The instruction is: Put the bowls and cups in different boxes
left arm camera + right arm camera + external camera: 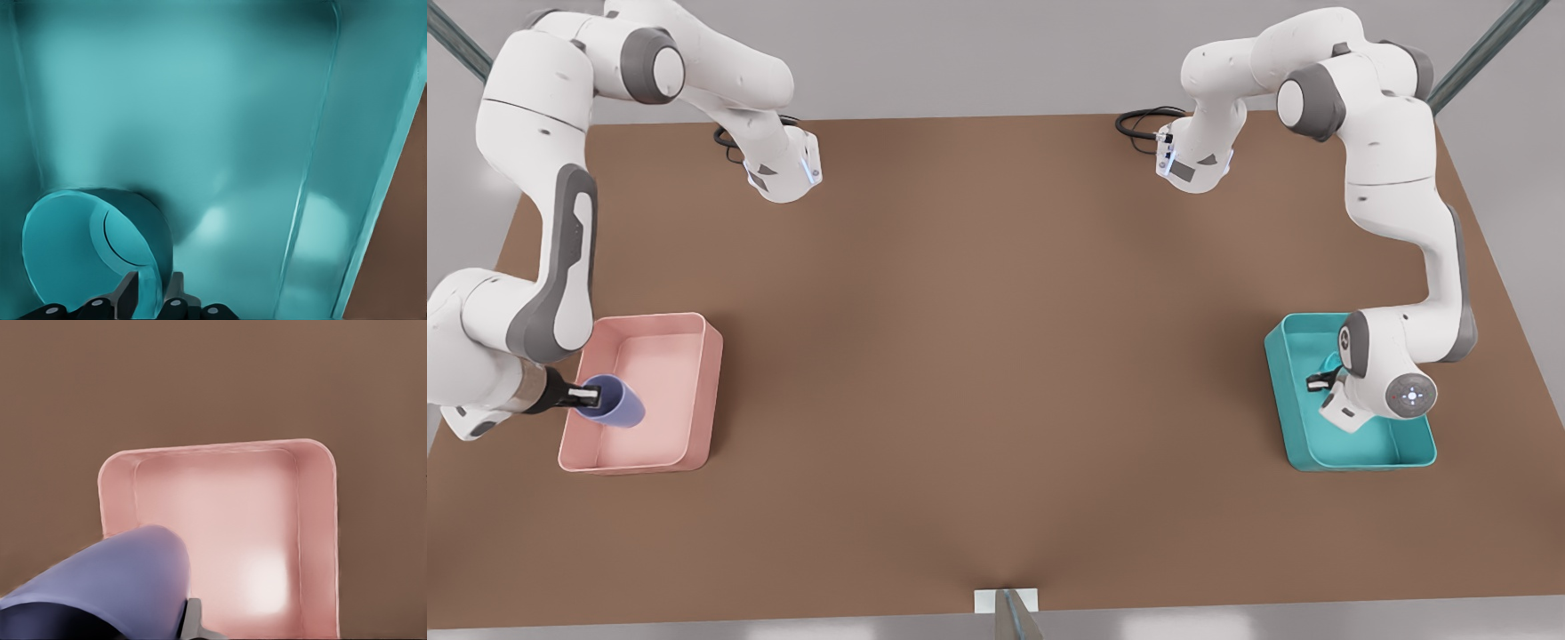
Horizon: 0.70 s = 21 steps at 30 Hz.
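While the arm hides it in front, teal bowl (pixel 93 253) shows in left hand (pixel 152 293).

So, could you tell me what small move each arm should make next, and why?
Probably lower a little and open. The right gripper is shut on the purple cup, held tilted over the pink box. The left gripper pinches the teal bowl by its rim, low inside the teal box. Both items are over separate boxes, so releasing seems due.

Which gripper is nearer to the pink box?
The right gripper: it holds the cup over the pink box. The left gripper grips the bowl in the teal box.
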Each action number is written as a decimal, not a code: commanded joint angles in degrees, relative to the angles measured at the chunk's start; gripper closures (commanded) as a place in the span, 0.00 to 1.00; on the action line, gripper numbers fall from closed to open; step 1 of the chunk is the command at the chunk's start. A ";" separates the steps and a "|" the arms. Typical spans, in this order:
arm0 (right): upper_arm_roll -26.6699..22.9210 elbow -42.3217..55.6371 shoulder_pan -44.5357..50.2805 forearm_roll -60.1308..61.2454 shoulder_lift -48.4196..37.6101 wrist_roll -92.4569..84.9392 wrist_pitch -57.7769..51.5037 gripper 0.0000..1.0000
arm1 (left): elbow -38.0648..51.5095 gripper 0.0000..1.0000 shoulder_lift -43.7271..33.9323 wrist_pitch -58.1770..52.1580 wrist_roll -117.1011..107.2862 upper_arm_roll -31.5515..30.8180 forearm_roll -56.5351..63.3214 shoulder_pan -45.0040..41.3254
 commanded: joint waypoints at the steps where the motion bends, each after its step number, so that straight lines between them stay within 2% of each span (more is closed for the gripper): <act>1: -0.43 0.17 -0.08 -1.11 2.96 -17.76 -1.78 0.79 | 0.21 0.00 -2.39 -2.62 4.58 -0.06 0.17 -0.27; 4: -0.35 0.26 -0.08 -0.06 8.06 -17.76 4.11 0.79 | 5.39 0.00 -13.29 -21.60 4.58 -1.81 -0.10 -4.22; 6: -0.26 0.08 -0.08 2.23 10.61 -17.85 6.75 0.79 | 17.08 0.00 -16.11 -34.09 4.23 -5.42 -12.40 -4.67; 9: 0.00 -0.27 0.01 3.37 12.11 -17.76 8.34 0.79 | 16.74 0.00 -23.93 -34.09 -0.69 -6.12 -12.23 -10.64; 10: 0.00 -0.27 0.10 3.37 12.11 -17.76 8.34 0.79 | 17.00 0.00 -23.41 -34.36 -0.69 -6.38 -12.23 -10.99; 12: 0.09 -0.36 0.01 3.37 12.20 -18.37 8.34 0.00 | 17.35 0.00 -23.14 -34.44 -0.78 -7.00 -12.14 -10.64; 21: 0.44 -0.27 0.19 3.46 10.88 -18.20 6.05 0.00 | 16.82 0.00 -22.88 -34.09 -0.87 -6.74 -10.29 -9.77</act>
